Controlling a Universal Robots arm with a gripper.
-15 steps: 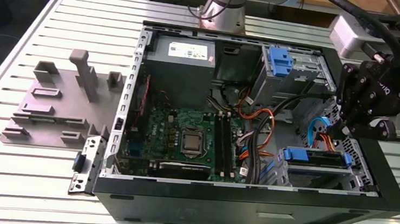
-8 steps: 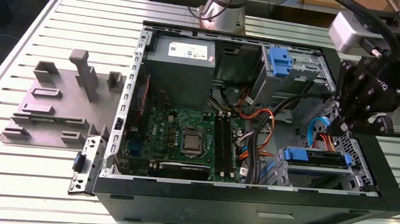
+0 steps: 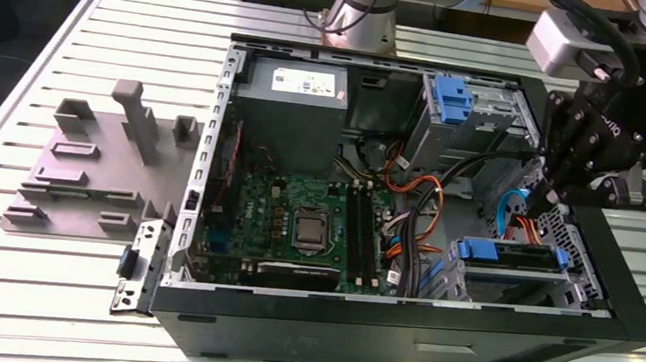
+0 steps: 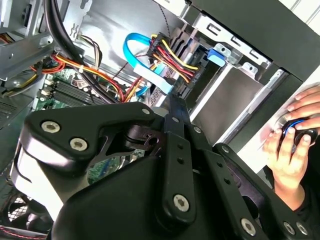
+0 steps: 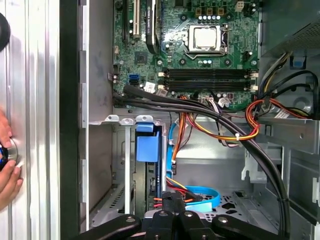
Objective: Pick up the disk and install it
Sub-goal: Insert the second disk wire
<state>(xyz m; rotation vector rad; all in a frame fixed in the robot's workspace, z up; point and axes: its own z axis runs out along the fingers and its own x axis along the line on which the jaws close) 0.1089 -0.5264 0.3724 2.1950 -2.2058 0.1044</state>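
The tool (image 3: 558,200) hangs low inside the open computer case (image 3: 286,336), at the exterior view's right, just above the drive bay. In the first wrist view its fingers (image 5: 172,212) look pressed together with nothing between them, their tips close to the blue data cable (image 5: 207,196) and the red, yellow and black power wires. The disk (image 3: 512,255), clipped in its blue carrier, sits in the lower bay near the case's front edge; in the first wrist view the carrier's blue tab (image 5: 147,145) stands between the bay's rails, so the drive appears already slid home. By that reading the pick-up and insertion are done, and what remains, if anything, concerns the cabling beside the tool. Beyond lies the motherboard (image 3: 296,222), then the grey power supply (image 3: 296,86) at the far wall. A person's hand (image 4: 292,150) rests on the desk (image 3: 44,288) outside the case.
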